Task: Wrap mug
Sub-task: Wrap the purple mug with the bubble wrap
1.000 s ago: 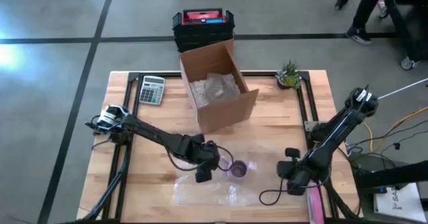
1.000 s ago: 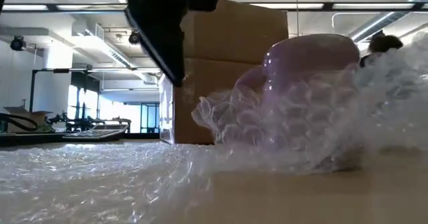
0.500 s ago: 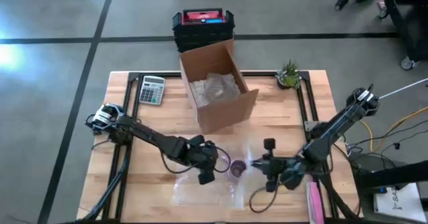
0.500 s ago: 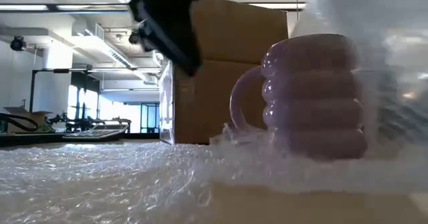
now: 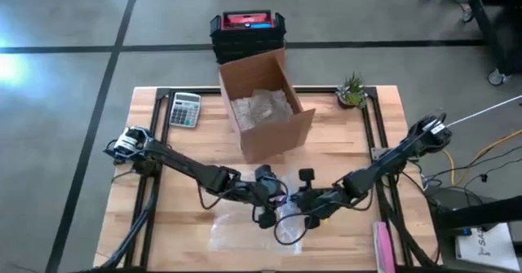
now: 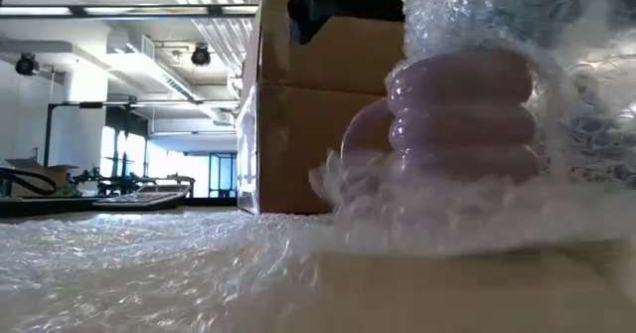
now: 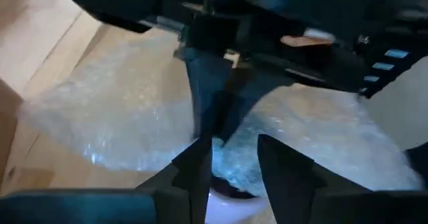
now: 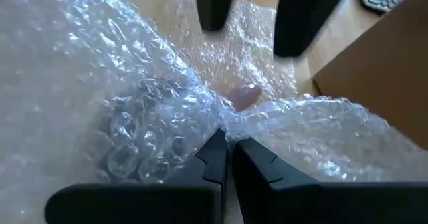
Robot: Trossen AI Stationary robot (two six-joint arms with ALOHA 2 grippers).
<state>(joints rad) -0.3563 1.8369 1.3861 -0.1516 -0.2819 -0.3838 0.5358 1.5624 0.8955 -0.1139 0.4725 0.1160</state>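
While the mug (image 6: 464, 134) stands upright near the middle of the table's (image 5: 342, 138) front edge, handle toward the left edge, one sheet of bubble wrap (image 5: 245, 228) lies under it, a flap drawn over its top. The right gripper (image 8: 227, 158), jaws clenched on that flap, sits just beside the mug on its right-edge side; the left gripper (image 7: 231, 160), jaws released, hangs directly above the mug and is the nearer. Judged next: carry the flap across toward the left gripper. Count: one mug, one sheet, one box, one calculator (image 5: 185, 108), one plant (image 5: 352, 90).
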